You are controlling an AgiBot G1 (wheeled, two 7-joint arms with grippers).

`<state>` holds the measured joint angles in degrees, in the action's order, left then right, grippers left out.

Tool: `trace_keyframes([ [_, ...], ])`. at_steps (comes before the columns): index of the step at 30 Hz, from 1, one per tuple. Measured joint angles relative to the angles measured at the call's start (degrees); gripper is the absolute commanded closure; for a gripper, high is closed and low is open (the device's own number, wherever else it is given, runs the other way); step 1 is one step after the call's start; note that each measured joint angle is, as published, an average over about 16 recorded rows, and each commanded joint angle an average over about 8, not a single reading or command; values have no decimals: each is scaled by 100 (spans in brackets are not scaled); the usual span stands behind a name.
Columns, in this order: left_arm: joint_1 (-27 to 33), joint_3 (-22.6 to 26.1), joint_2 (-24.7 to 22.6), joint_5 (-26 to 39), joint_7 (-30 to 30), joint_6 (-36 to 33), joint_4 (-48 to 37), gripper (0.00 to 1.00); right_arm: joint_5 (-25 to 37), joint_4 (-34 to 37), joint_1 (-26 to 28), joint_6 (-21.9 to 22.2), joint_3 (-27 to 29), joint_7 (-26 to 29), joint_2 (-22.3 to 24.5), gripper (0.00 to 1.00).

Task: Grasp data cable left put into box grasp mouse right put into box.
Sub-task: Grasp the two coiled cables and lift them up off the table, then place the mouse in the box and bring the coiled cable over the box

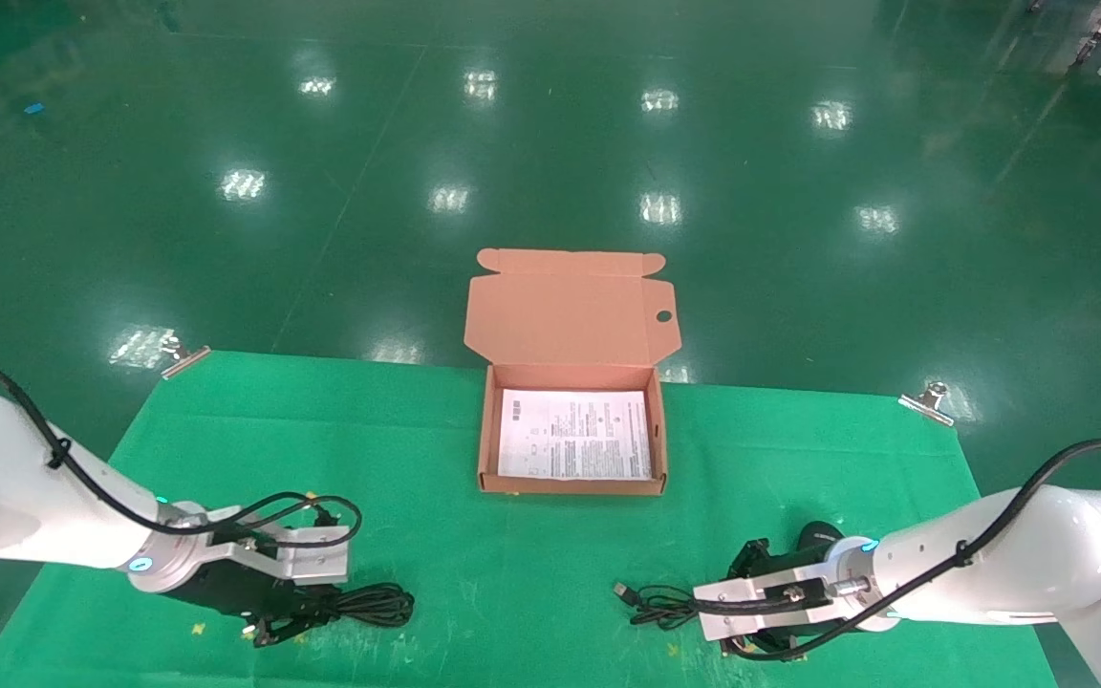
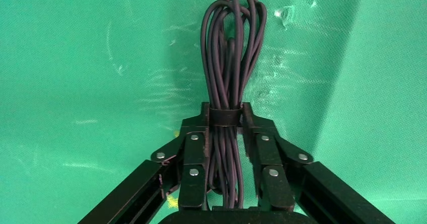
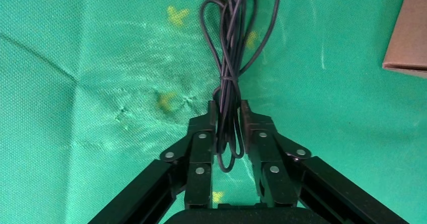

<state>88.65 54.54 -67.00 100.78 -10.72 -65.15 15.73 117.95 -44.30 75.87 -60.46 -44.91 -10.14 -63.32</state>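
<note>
The left end effector (image 2: 225, 133) is clamping the cable (image 2: 229, 58); lifting straight should be keeping loops together. The right end effector (image 3: 229, 128) is pinching the cord (image 3: 229, 73).

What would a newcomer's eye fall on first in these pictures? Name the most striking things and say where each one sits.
The open box stands out at the far middle of the green cloth, its lid flap raised and a white printed sheet lining it. Near the front edge, the left hand is closed around the coiled data cable, while the right hand grips the mouse's thin cord, the mouse lying just beyond it.
</note>
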Motion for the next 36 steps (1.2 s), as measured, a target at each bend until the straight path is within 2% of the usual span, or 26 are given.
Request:
trace_keyframes([
  [5, 14, -1, 23, 0, -23, -14, 26, 100, -47, -32, 45, -18, 54, 74, 75, 100],
  [11, 169, -12, 194, 25, -128, -35, 287, 100, -206, -358, 246, -106, 271, 397, 390, 100],
  [21, 625, -62, 681, 228, 40, 209, 1615, 100, -518, -1223, 943, -76, 821, 1161, 834, 100],
  [28, 817, -126, 847, 419, 515, 567, 2644, 100, -684, -1387, 1479, 125, 1032, 1238, 579, 100],
  [36, 935, -210, 809, 609, 942, 981, 3264, 100, -901, -1009, 2013, 370, 1129, 903, 24, 100],
])
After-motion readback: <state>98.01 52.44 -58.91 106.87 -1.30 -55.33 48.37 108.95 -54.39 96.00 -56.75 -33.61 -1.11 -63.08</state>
